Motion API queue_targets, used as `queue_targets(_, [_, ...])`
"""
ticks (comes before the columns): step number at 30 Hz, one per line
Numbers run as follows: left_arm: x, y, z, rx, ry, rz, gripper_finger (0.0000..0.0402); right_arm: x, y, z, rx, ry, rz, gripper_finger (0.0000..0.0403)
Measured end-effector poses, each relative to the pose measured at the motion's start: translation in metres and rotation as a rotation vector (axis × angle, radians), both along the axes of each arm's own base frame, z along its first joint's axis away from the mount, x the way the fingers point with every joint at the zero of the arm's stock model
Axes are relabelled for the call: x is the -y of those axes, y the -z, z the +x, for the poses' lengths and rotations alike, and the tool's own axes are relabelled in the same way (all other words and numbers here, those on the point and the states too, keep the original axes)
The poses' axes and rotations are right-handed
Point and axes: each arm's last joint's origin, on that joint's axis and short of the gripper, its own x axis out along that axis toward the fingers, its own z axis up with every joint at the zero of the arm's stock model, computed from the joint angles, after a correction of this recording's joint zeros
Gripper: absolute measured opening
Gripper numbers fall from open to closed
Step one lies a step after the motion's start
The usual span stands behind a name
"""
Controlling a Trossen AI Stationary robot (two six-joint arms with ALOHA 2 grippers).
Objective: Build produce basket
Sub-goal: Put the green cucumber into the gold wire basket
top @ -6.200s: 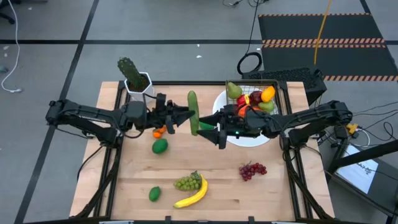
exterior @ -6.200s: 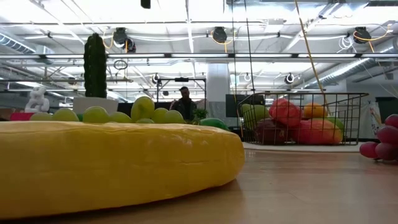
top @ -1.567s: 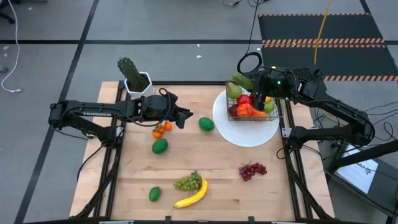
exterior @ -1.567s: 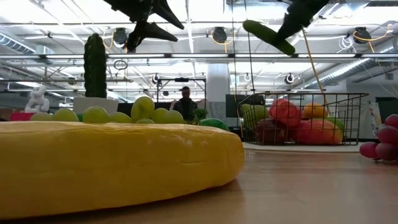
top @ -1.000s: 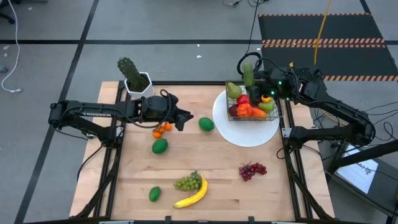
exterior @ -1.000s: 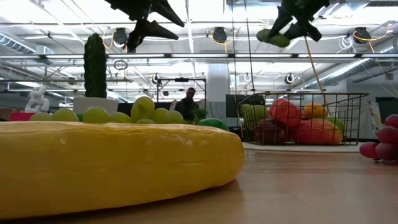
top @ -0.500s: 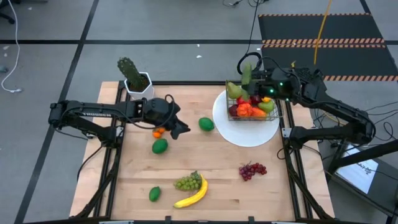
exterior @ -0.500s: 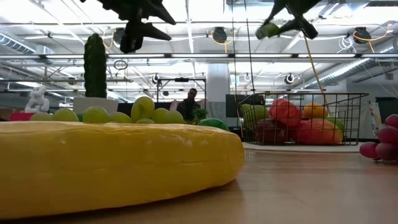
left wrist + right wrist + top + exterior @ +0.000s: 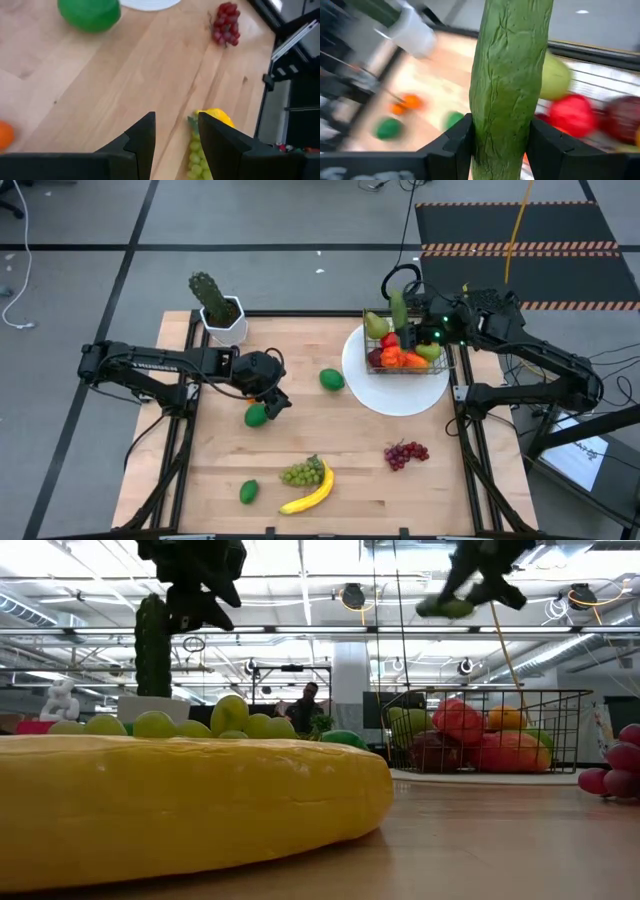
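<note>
My right pincer point(image 9: 497, 137) is gripping the cucumber point(image 9: 512, 75) above the basket point(image 9: 405, 345) for drop-in; left pincer point(image 9: 176, 131), fingers apart and empty, is hovering by a lime point(image 9: 257, 415).

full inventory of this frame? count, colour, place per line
basket: 1, silver wire, on the plate, far right of table; holds pear, red, orange and green fruit
plate: 1, white, under the basket
cucumber: 1, green, in the right gripper over the basket's far-left corner
limes: 3, green; mid-table, by the left gripper, near-left edge
orange fruit: orange, beside the left gripper; count unclear
green grapes: 1 bunch, near edge
banana: 1, yellow, touching the green grapes
purple grapes: 1 bunch, near right
cactus: 1, green, white pot, far-left corner
person: 1, in the room behind
left gripper: empty, over centre-left
right gripper: shut on cucumber
</note>
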Motion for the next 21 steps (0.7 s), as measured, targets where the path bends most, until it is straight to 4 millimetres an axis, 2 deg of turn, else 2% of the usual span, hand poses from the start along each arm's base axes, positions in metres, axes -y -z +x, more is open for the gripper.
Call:
queue_targets(8, [-0.01, 0.0, 0.0, -0.006, -0.048, 0.001, 0.0147, 0.017, 0.026, -0.007, -0.4, -0.18, -0.068, 0.0141])
queue_targets(15, [-0.02, 0.0, -0.001, -0.008, -0.115, 0.024, 0.0147, 0.033, 0.041, -0.002, -0.576, -0.307, -0.099, 0.0141])
queue_targets(21, [-0.03, 0.0, -0.002, -0.008, -0.162, 0.026, 0.0147, 0.048, 0.053, 0.002, -0.686, -0.316, -0.099, 0.0141])
